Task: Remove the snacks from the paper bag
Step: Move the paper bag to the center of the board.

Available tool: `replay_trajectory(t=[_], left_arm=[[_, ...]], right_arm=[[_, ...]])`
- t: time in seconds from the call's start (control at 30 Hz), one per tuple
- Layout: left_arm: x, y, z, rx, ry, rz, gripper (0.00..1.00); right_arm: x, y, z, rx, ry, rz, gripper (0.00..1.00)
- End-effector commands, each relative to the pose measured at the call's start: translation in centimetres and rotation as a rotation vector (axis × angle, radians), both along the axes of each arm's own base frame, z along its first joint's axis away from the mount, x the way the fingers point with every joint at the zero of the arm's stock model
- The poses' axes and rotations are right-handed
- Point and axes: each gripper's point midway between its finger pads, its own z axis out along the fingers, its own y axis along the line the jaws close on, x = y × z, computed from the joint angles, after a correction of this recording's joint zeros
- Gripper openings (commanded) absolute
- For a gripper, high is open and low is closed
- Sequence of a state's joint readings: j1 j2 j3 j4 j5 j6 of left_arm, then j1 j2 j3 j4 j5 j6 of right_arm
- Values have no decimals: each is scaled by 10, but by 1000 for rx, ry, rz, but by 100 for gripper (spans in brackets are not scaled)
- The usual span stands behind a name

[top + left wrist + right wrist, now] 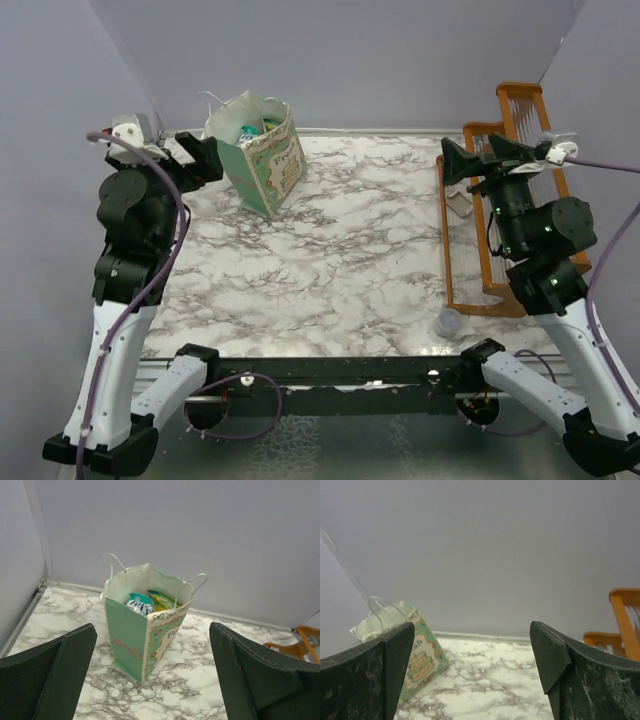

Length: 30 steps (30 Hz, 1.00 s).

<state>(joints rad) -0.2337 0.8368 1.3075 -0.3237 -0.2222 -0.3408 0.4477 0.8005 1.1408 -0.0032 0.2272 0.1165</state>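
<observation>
The mint-green paper bag (262, 155) stands upright at the back left of the marble table. It also shows in the left wrist view (145, 625) and, leaning, in the right wrist view (415, 652). Snacks sit inside its open top: a teal packet (140, 604) and a green-yellow packet (162, 600); other packets are hidden. My left gripper (197, 152) is open and empty, just left of the bag and above the table. My right gripper (470, 158) is open and empty at the back right, far from the bag.
An orange wooden rack (500, 200) stands along the right edge, under my right arm. A small grey cup (449, 322) sits near the front right. Grey walls close in the back and sides.
</observation>
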Motion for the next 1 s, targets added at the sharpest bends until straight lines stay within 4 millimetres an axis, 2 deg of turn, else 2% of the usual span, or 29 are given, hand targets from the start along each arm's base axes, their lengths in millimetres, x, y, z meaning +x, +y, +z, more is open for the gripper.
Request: replay_trajectory(t=[0.0,0.17,0.33,0.67,0.73,0.97], left_arm=[[29,-6,-17,20,45,-35,99],[54,-7,-43,41,115,-54,99],[65,-9,-61,55,158,-90,99],[75,-9,-78,102,227,-125,99],[83,-10,-86,108,273,-134,99],[115,-34,-86,82,341,-257,99]], right_arm=[[17,15,-28,-17,40,59,99],[29,34,-56,-31,99,151,99],[29,44,-72,6,182,224,99],[8,55,-72,-9,137,342,99],[5,57,-73,-13,136,360,99],[3,66,-80,-33,156,411,99]])
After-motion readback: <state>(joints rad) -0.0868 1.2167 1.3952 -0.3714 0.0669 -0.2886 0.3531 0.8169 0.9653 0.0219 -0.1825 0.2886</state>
